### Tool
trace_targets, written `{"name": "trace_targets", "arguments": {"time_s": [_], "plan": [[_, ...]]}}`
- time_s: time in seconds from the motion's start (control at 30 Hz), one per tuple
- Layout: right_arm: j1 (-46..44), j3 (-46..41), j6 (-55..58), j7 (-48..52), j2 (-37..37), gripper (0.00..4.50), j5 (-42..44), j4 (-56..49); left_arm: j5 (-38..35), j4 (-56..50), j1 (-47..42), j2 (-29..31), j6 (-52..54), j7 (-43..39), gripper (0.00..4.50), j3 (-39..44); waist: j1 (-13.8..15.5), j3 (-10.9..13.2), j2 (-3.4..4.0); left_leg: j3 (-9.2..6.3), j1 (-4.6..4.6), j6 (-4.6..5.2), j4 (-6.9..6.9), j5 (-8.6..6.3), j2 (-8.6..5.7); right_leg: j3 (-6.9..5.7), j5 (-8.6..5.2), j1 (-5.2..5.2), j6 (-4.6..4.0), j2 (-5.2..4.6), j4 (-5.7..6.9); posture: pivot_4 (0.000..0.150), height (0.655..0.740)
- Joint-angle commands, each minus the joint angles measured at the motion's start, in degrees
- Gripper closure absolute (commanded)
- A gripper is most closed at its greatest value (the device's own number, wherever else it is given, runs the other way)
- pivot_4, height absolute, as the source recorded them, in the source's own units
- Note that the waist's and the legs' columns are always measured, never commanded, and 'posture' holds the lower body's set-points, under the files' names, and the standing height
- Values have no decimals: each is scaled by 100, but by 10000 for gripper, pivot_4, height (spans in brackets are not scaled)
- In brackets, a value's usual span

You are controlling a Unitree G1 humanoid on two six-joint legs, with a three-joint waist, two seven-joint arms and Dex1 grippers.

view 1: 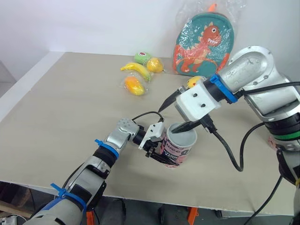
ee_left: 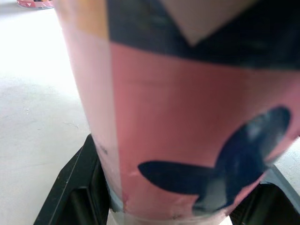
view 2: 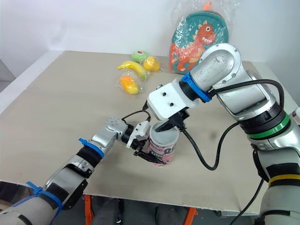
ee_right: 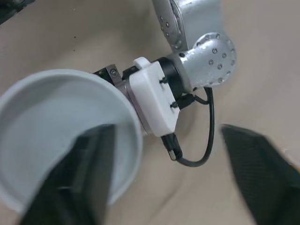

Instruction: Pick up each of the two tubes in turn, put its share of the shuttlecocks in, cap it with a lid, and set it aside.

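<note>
Left wrist view: left fingers (ee_left: pixel 70 187) clamp the pink tube (ee_left: pixel 187 122); right wrist view: right fingers (ee_right: pixel 89 173) apart at its mouth.

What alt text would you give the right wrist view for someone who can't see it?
Looking down into the open white mouth of the tube, with one black finger of the open right gripper over its opening and the other outside it. The left gripper grips the tube from the side, above the beige table.
</note>
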Motion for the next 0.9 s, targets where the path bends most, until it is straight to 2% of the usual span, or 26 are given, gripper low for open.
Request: {"name": "trace_targets", "arguments": {"time_s": [0.03, 0.23, 0.27, 0.37, 0.43, 0.47, 0.57, 0.6, 0.77, 0.9], "plan": [[-92, -20, 300, 265, 105, 2323, 67, 198, 61, 24, 3, 77, 33, 85, 17893, 77, -3, 0, 0, 2, 0, 0, 0, 0, 0, 2, 0, 0, -1, 0, 0, 1500, 7302], [-577, -355, 754, 265, -508, 2323, 1097, 319, 65, 108, -39, 68, -17, 79, 17893, 82, 6, 5, 1, 8, -15, 1, -5, 1, -1, 7, 5, -4, 1, -2, 1, 1500, 7302], [-550, -396, 789, 265, -612, 4569, 1180, 277, 64, 119, -43, 67, -23, 77, 17893, 86, 6, 6, -1, 7, -18, 0, -6, 0, -1, 7, 2, -5, 1, -3, 0, 1500, 7302], [-256, -577, 999, 265, -913, 14600, 1414, -6, 70, 168, -60, 68, -53, 55, 17893, 88, 3, 7, -3, 7, -18, -2, -10, -2, -3, 9, -2, -5, 1, -3, -2, 1500, 7302], [-50, -642, 1084, 265, -1027, 24687, 1536, -253, 75, 202, -72, 67, -73, 38, 17893, 80, 2, 7, -2, 5, -18, -2, -10, -2, -2, 7, -4, -5, -1, -2, -2, 1500, 7302], [22, -677, 1130, 265, -1040, 28009, 1584, -358, 77, 213, -78, 62, -79, 34, 17893, 76, 1, 7, -1, 6, -18, -2, -9, -2, -2, 8, -3, -6, 0, -2, -1, 1500, 7302], [171, -770, 1256, 265, -1002, 43298, 1683, -579, 82, 250, -104, 44, -97, 30, 17893, 67, -1, 7, -2, 9, -18, -2, -5, -2, -2, 11, 0, -8, 0, -3, -1, 1500, 7302], [227, -780, 1299, 265, -976, 44625, 1694, -655, 82, 267, -120, 33, -99, 32, 17893, 67, -2, 7, -2, 9, -18, -2, -4, -1, -3, 12, -1, -7, -3, -4, -1, 1500, 7302], [452, -552, 1292, 257, -704, 44625, 1134, -765, 78, 287, -144, 19, -110, 44, 17893, 79, -1, 7, -2, 10, -18, -2, -2, -1, -2, 12, -3, -7, -6, -4, -1, 1500, 7302], [632, -125, 901, 265, -804, 44625, 815, -825, 73, 238, -105, 52, -82, 35, 17893, 80, 3, 8, -2, 9, -19, -2, -3, -1, -3, 10, 2, -9, 5, -4, -1, 1500, 7302]]}}
